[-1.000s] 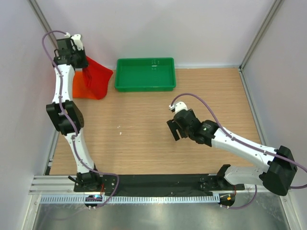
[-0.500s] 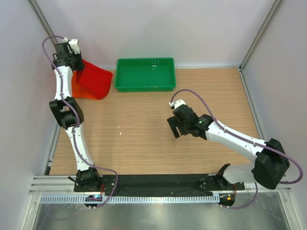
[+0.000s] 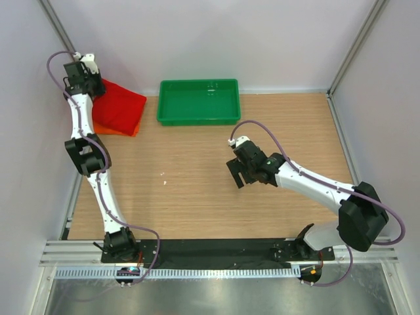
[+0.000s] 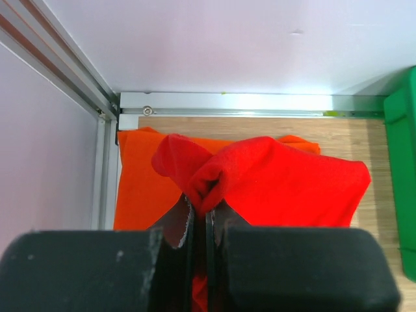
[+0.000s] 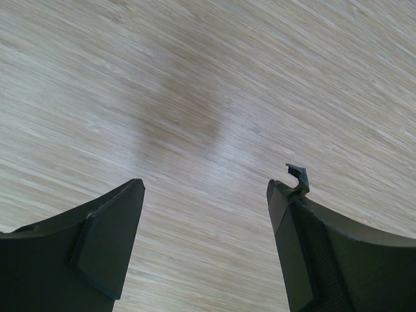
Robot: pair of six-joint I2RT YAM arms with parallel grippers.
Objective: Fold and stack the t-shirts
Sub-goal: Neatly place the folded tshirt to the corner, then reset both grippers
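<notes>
The red t-shirt [image 3: 119,105] lies folded on top of the orange t-shirt [image 3: 113,130] in the far left corner of the table. My left gripper [image 3: 87,84] is shut on a bunched edge of the red t-shirt [image 4: 286,185], at its far left corner. In the left wrist view the orange t-shirt [image 4: 140,192] shows underneath, along the left and far sides. My right gripper [image 3: 239,176] hangs open over bare wood near the middle of the table; nothing lies between its fingertips [image 5: 205,188].
A green plastic tray [image 3: 199,115] stands at the back, just right of the shirts; its edge [image 4: 402,162] shows in the left wrist view. White walls and aluminium frame posts [image 3: 58,26] close in the left corner.
My left gripper has carried the red t-shirt's raised edge leftward and down, but the edge is still held up over the orange one. The right arm shifted slightly left.
</notes>
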